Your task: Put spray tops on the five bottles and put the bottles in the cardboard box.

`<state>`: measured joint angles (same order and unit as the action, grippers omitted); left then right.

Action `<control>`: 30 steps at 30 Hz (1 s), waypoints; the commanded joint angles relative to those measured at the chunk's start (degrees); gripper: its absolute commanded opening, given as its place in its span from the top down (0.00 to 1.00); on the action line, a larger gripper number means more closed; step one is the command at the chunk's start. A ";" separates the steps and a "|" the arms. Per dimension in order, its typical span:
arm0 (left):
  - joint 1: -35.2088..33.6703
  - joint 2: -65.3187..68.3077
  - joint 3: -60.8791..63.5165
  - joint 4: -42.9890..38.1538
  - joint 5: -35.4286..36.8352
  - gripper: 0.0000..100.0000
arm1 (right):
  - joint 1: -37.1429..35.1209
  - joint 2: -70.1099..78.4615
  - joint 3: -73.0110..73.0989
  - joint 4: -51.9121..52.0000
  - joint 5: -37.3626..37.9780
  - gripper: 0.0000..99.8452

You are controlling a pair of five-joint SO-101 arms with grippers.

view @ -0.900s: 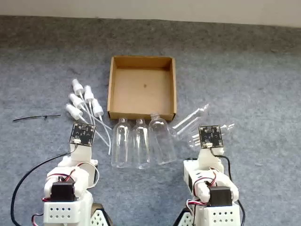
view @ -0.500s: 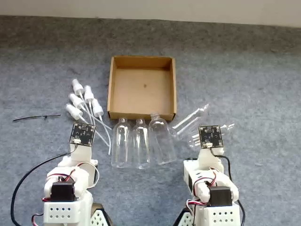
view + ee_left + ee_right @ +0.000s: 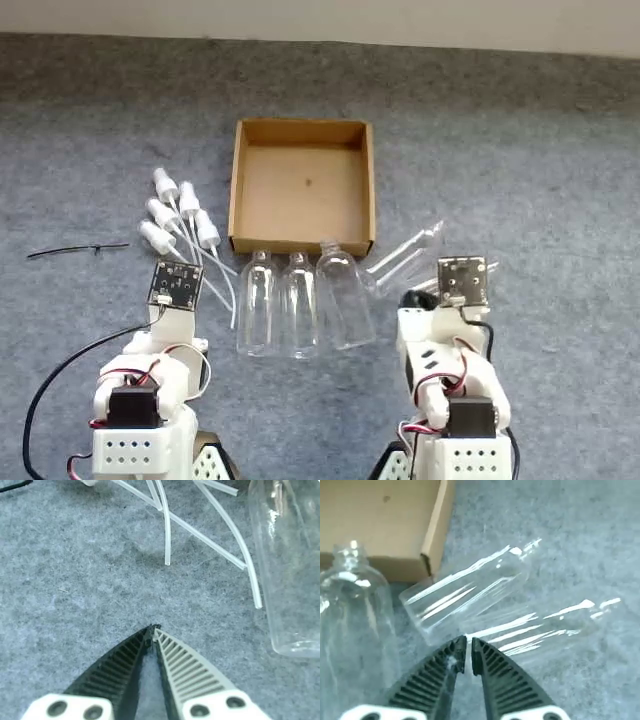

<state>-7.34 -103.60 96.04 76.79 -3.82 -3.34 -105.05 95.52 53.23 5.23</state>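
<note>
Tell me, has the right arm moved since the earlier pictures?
Yes. In the high view the right arm has moved its gripper forward, closer to the near right corner of the cardboard box.

A grey, felt-like surface (image 3: 540,150) spreads across the whole scene, its nap mottled and evenly lit. Along its far edge runs a pale, plain band (image 3: 320,15).

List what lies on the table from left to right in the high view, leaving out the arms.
black cable tie → spray tops → three bottles lying side by side in front of the cardboard box → two slanted bottles
</note>
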 commanded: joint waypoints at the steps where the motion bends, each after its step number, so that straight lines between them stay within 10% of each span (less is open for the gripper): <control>1: 0.75 -0.66 1.19 -0.79 -0.18 0.99 | 6.90 -0.22 8.92 -6.11 6.42 0.99; 12: 0.75 -0.66 1.19 -0.79 -0.18 0.99 | 9.27 5.49 -16.57 2.33 2.20 0.99; 30: 0.75 -0.66 1.19 -0.79 -0.18 0.99 | 8.92 79.69 -58.86 9.80 -19.43 0.76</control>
<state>-7.34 -103.60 96.04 76.79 -3.82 6.33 -31.56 42.51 62.64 -11.21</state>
